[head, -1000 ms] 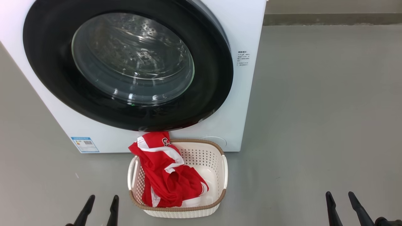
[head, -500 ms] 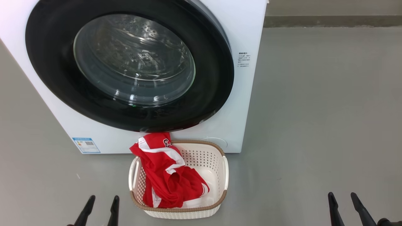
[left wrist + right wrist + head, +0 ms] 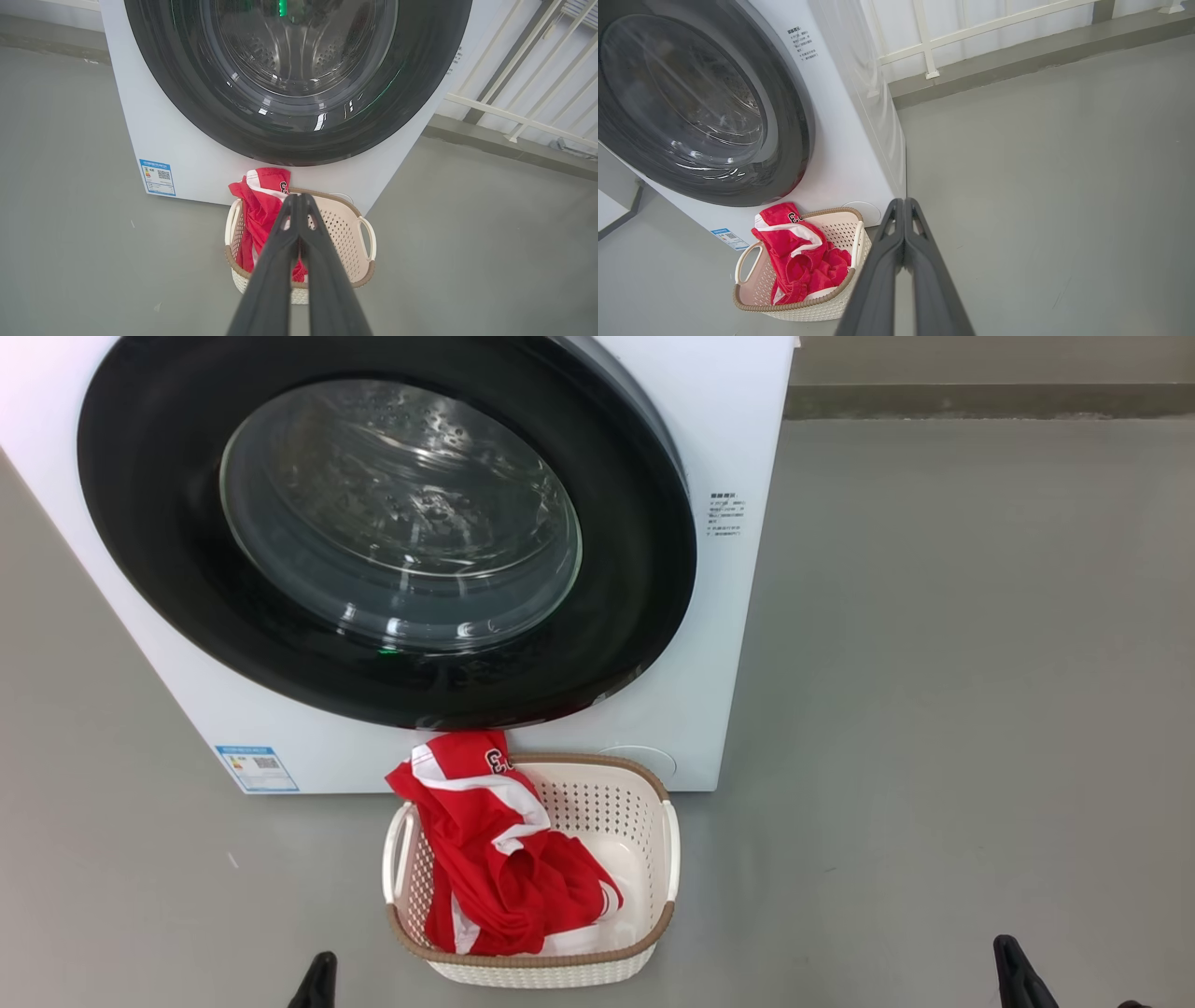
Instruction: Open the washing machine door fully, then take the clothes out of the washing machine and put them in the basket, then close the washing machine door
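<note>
Both the dark left gripper and right gripper are pinched together, empty. Red white-striped clothes lie in the cream perforated plastic basket; the black-rimmed round glass door seems closed.

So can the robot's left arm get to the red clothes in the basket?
Probably yes. Nothing lies between the left gripper and the clothes, which lie in the open-topped basket just ahead of it. The gripper is shut, so it would have to open first.

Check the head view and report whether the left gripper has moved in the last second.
Yes. The left gripper has shut its jaws and sunk lower against the basket, which stayed put.
</note>
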Available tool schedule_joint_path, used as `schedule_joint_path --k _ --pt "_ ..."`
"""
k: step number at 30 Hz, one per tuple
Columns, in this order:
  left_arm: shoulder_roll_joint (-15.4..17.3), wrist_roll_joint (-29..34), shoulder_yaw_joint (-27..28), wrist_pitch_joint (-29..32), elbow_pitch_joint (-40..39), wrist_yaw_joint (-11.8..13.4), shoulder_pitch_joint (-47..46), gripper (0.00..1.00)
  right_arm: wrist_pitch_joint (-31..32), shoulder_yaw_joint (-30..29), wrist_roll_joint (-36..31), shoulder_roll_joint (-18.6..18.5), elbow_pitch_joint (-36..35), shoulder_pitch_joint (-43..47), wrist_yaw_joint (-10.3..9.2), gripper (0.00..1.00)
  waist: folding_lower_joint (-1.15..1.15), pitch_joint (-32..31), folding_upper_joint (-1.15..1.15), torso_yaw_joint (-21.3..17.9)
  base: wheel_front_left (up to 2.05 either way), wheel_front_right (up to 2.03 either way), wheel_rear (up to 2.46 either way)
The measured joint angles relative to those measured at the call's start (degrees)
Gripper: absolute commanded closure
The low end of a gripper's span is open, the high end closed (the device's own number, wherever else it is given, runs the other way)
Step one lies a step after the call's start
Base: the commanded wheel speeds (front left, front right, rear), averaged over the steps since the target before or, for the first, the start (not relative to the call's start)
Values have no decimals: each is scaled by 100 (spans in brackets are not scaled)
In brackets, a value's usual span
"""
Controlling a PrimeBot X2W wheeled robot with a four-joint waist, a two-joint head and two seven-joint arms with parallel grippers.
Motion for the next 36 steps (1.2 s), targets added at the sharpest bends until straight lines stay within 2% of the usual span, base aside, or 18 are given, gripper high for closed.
schedule_joint_path --k 36 --pt "-112 -2098 210 600 -5 -1 -237 100 577 8 2080 -41 88 -478 0 100 -1 26 0 -21 0 0 0"
